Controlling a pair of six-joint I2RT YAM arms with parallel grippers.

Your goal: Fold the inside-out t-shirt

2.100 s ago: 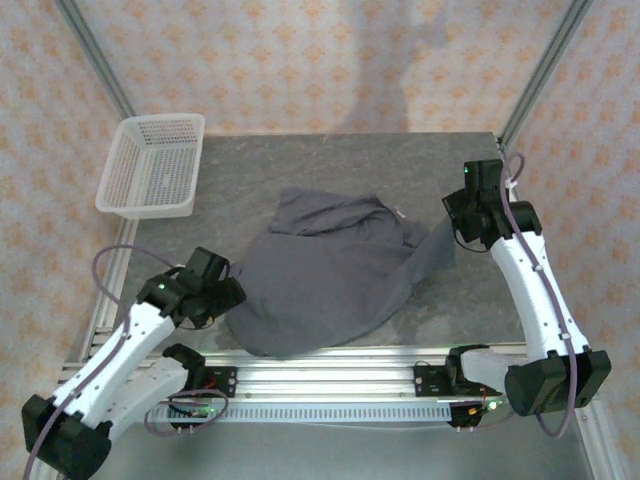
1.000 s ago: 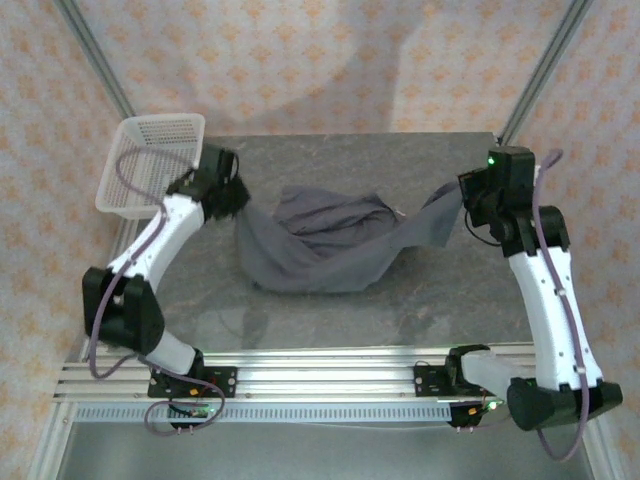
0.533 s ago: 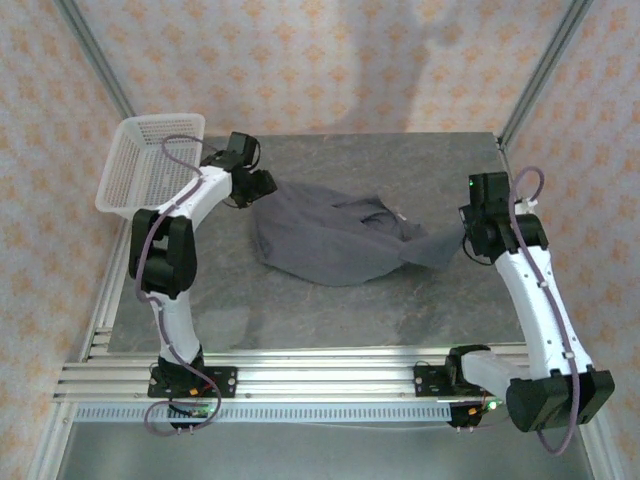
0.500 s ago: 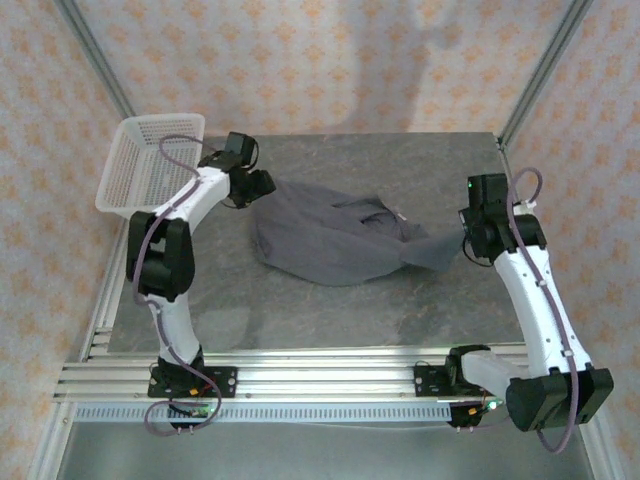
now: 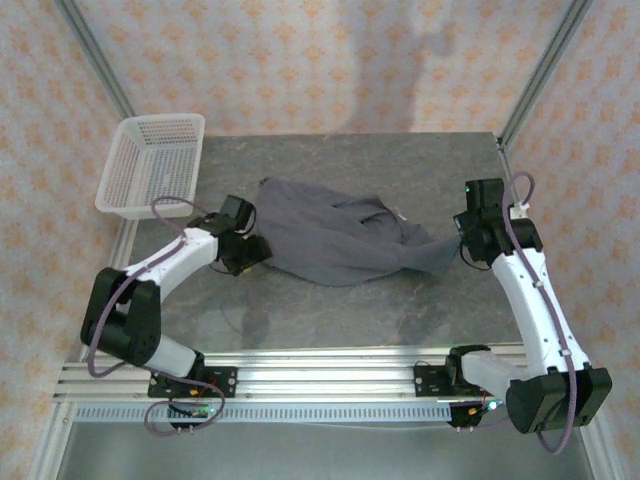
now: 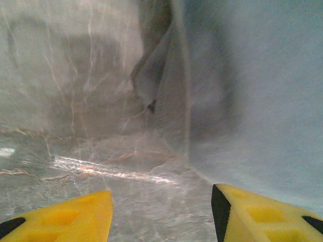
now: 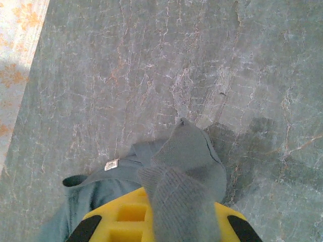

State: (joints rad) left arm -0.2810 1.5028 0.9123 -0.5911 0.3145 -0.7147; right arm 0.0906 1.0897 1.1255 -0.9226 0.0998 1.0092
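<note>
Lies rumpled mid-table: inside-out t-shirt (image 5: 330, 240), soft, light, probably limp and prone to sag. Clamped at its three o'clock end in right gripper (image 5: 460, 247). Left gripper (image 6: 161, 214) spread, empty, at nine o'clock edge. Best pinched there, along the hem.

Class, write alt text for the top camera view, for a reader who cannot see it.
A crumpled dark slate-grey fabric t-shirt lies on a grey stone-patterned table, its right end pinched in the robot's right hand. The left hand is open by the shirt's left edge; a white plastic mesh basket stands at the far left corner.
</note>
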